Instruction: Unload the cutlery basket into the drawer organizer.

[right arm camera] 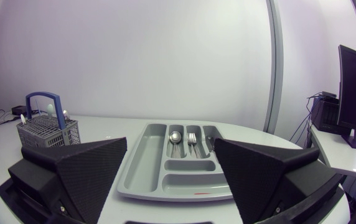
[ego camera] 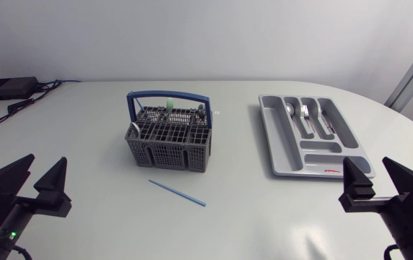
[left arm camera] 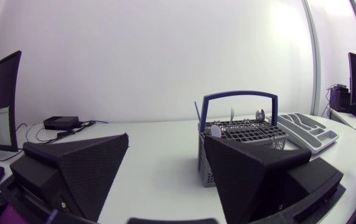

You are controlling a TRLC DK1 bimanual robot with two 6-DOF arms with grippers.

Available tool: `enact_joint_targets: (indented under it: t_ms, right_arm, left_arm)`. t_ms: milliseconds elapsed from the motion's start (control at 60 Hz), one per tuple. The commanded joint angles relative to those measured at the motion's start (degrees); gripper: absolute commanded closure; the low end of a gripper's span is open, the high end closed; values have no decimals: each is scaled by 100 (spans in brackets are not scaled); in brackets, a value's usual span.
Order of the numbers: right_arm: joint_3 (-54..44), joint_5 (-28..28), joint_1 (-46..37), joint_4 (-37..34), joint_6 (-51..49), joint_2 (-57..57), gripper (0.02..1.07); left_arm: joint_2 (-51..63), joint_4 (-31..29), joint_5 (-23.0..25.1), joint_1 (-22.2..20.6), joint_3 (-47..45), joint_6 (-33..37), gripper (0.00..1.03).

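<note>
Two grippers sit at the desk's (ego camera: 250, 217) near edge, the left gripper (ego camera: 44, 165) by the near left corner and the right gripper (ego camera: 369, 167) by the near right corner. Each has its wedge fingers spread wide apart with only air between them, holding and touching nothing; the wrist views show the same wide gap for the left gripper (left arm camera: 165, 144) and the right gripper (right arm camera: 170, 147).

One thin blue stick (ego camera: 177, 193) lies flat on the desk just nearer than the basket, its long axis slanting from far left to near right.

One grey cutlery basket (ego camera: 169, 141) stands upright left of the desk's middle, its long axis parallel to the far edge and its blue handle (ego camera: 167, 94) arching over it. Three pieces stick up from it: a spoon bowl (ego camera: 135, 128) at its near left corner, a pale green piece (ego camera: 170, 106) and a metal piece (ego camera: 201, 110) along its far side.

One grey drawer organizer (ego camera: 275, 141) lies toward the desk's right edge, well apart from the basket, its long axis running near to far. Three pieces lie lengthwise in its far slots: a spoon (ego camera: 291, 110), a fork (ego camera: 304, 112) and a third piece (ego camera: 322, 119) too small to identify.
</note>
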Motion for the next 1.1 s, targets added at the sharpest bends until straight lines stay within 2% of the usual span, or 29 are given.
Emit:
enact_joint_targets:
  t_ms: [0,517,783,900,1083]
  right_arm:
    - [-108,-8,40,8,126,-34,6]
    - [-108,1,146,16,21,-43,6]
    - [129,10,374,-159,21,27,6]
    - [384,-8,436,-159,21,423,6]
    - [1113,-8,699,-63,73,1829,6]
  left_arm:
    - [-47,6,3,-45,-119,27,5]
    - [-56,-38,3,-36,13,159,5]
    - [67,-460,3,-71,575,159,5]
    - [533,-548,55,-133,865,159,5]
    - [1473,-574,64,-344,1331,132,6]
